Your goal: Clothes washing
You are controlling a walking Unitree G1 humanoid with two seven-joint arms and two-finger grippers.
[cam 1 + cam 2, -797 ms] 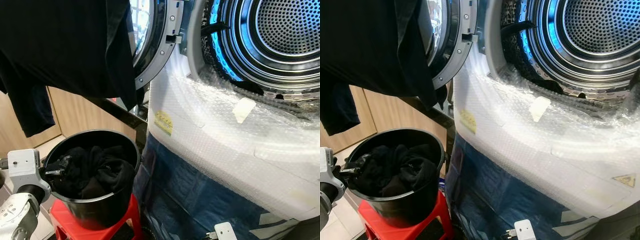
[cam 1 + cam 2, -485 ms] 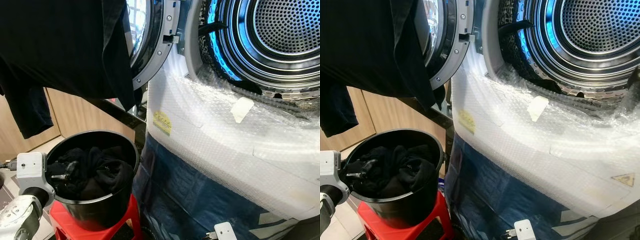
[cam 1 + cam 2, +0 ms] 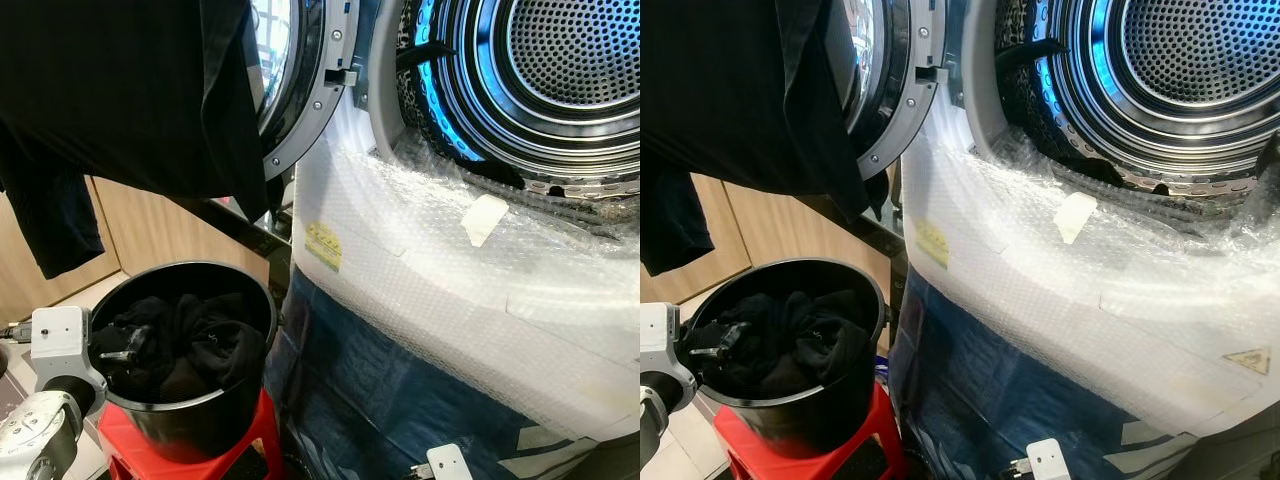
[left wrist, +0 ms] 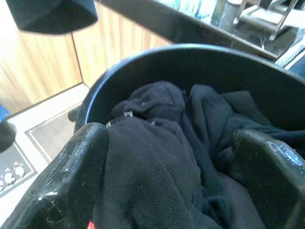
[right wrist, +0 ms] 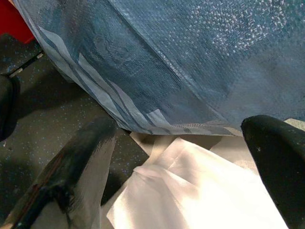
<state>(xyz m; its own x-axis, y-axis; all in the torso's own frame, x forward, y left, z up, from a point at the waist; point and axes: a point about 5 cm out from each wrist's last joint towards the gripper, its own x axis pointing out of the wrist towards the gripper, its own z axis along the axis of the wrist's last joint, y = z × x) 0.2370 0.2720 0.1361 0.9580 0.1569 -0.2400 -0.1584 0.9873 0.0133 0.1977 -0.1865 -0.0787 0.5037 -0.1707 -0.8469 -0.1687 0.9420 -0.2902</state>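
Left wrist view looks right down into the black bucket (image 4: 200,62), and the left tool (image 4: 171,157) has its two black fingers (image 4: 71,181) spread apart, one on each side of a lump of dark clothes (image 4: 157,143). The fingers have not squeezed in yet, so I think it is getting ready to grab a piece. From the head, the bucket sits on a red stool (image 3: 135,440), which lifts the clothes up to where the arm can reach. It stands just beside the washing machine, below the open door (image 3: 310,90), so the trip to the drum (image 3: 560,70) is short. The drum has a dark piece of cloth just inside the opening. Bubble wrap (image 3: 450,270) covers the machine's front, maybe to keep it from scratches. A dark shirt (image 3: 120,100) hangs above the bucket. The right tool (image 5: 176,167) hangs idle low by the floor, fingers apart, holding nothing.
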